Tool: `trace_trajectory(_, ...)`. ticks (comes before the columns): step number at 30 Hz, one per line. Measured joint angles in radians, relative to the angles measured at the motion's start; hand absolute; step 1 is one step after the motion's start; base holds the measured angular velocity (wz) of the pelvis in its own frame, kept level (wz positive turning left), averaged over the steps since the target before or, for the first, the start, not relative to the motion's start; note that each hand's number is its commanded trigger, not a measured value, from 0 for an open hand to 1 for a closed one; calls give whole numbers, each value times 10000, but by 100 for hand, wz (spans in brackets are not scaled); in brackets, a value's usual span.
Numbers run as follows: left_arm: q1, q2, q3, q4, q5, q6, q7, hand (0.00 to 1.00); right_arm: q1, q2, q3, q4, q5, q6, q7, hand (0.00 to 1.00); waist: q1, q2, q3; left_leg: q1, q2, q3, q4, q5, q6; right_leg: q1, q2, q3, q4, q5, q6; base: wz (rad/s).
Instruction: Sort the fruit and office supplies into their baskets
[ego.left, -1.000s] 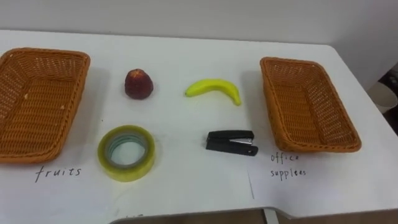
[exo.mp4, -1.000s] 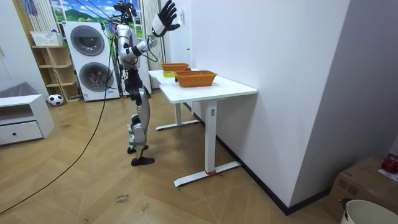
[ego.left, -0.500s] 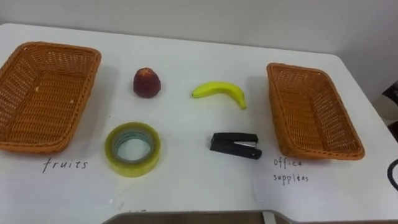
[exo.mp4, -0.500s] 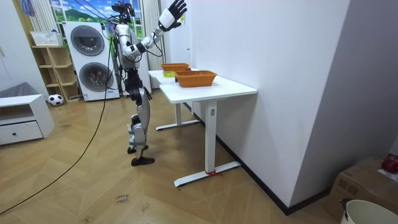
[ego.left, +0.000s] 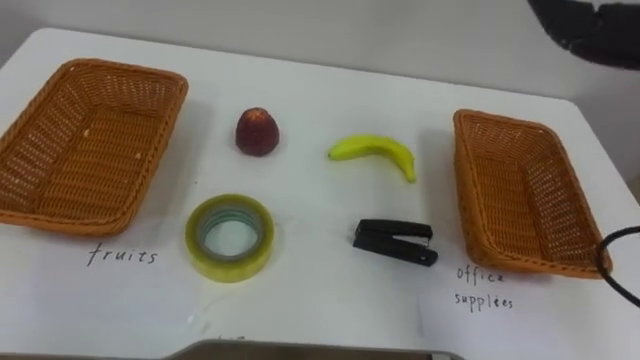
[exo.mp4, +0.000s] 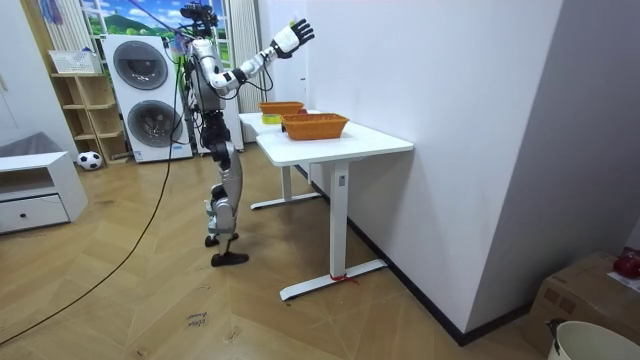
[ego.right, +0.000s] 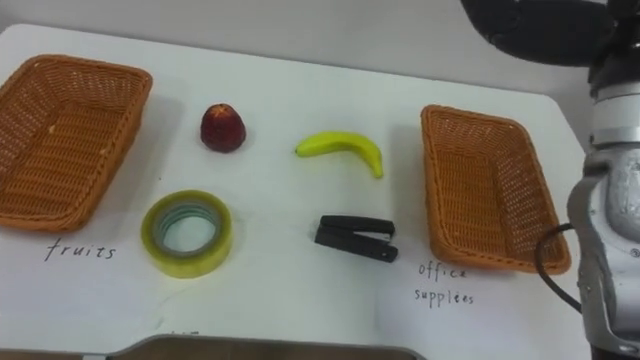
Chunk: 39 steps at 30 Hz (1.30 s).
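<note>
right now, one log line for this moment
right robot hand: raised, open | red fruit, banana, tape roll, stapler: on table | fruits basket, office basket: empty

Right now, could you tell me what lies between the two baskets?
In the left eye view, between them lie a red fruit, a banana, a tape roll and a stapler.

Silver-grey arm w/ segmented shells, black joints; black cable loop by forearm; right hand (exo.mp4: 295, 34) white & black.
</note>
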Motion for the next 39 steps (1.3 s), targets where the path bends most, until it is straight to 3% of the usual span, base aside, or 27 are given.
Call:
trace_trajectory(6, -91, 56, 13, -271, 47, 12, -451, 0, 1, 1, 466, 279, -186, 104, 1227, 0, 163, 16, 15, -149, -12, -150, 156, -2, 0, 6, -29, -168, -4, 1, -2, 6)
trace_trajectory(18, -258, 97, -14, -644, 294, 12, -728, 0, 7, 1, 889, 677, -793, 451, 3431, 0, 519, -79, -51, -162, -5, -224, 164, -2, -1, 11, -17, -236, 8, 19, -32, 1)
trace_trajectory(23, -243, 158, -39, -651, 284, 112, -733, 0, 7, 0, 1434, 1023, -1121, 838, 4276, 0, 517, -136, -66, -139, -10, -218, 171, 0, -1, 32, -27, -210, 4, 19, -31, 0)
trace_trajectory(29, -286, 183, -39, -674, 277, 175, -704, 0, 6, 0, 1818, 1566, -1135, 1160, 5111, 0, 541, -280, -12, -160, -21, -218, 204, 2, 1, 30, -42, -205, 7, 19, -31, 0)
trace_trajectory(33, -380, 364, -41, -691, 279, 176, -701, 0, 6, 0, 1850, 1782, -1141, 1243, 5644, 0, 537, -402, 39, -203, -19, -357, 194, -1, 2, 28, -24, -212, -9, 19, -32, 3)
trace_trajectory(39, -694, 386, -63, -688, 275, 371, -841, 0, 21, 0, 2008, 2085, -1510, 1493, 6719, 0, 740, -310, 64, -203, -17, -374, 166, -2, 3, 8, -10, -233, -7, 25, -40, 1)
